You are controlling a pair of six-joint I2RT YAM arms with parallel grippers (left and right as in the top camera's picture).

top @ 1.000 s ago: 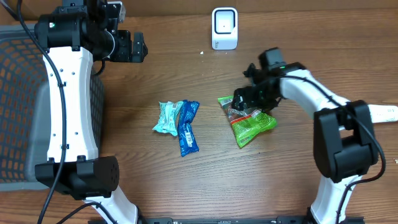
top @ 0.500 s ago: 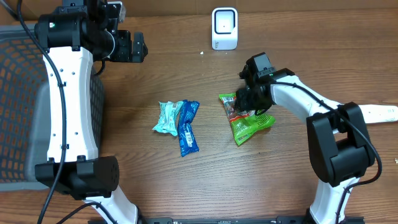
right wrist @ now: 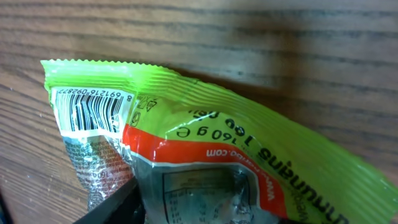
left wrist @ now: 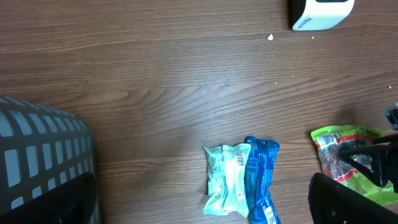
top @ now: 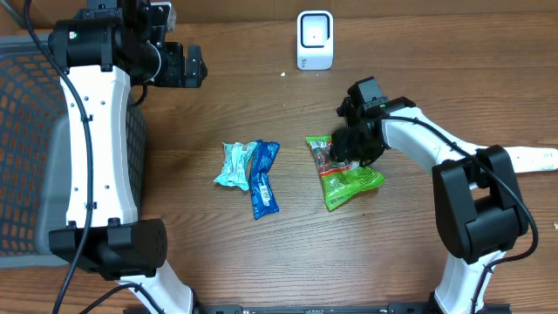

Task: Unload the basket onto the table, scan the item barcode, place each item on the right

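**Right tool** (top: pixel 343 150): half open at the upper end of the green packet (top: pixel 354 183), jaws part-way in. In the right wrist view one dark finger (right wrist: pixel 112 202) shows at the lower left, against the packet's clear window.

**Green packet:** bright green wrapper with a red band and a clear window. It sits right of centre on the worktop (top: pixel 261 262), with its lower end angled out to the right. Whether the upper end is lifted off the wood cannot be told.

**Barcode** (right wrist: pixel 87 112): black bars on a white label, at the crimped end of the green packet. It faces the right wrist camera, with digits printed above it.

**Scanner** (top: pixel 315 39): a small white upright unit at the far edge of the worktop, well apart from the green packet.

**Dark blue packet** (top: pixel 262 179): lies flat near the middle of the worktop, left of the green packet.

**Pale blue packet** (top: pixel 234 166): lies flat, touching the dark blue packet on its left side. A small barcode shows on it in the left wrist view.

**Left tool** (top: pixel 185 65): raised over the far left of the worktop, jaws wide apart, nothing between them.

**Basket** (top: pixel 26 131): grey mesh, at the left edge of the worktop, beside the left arm.
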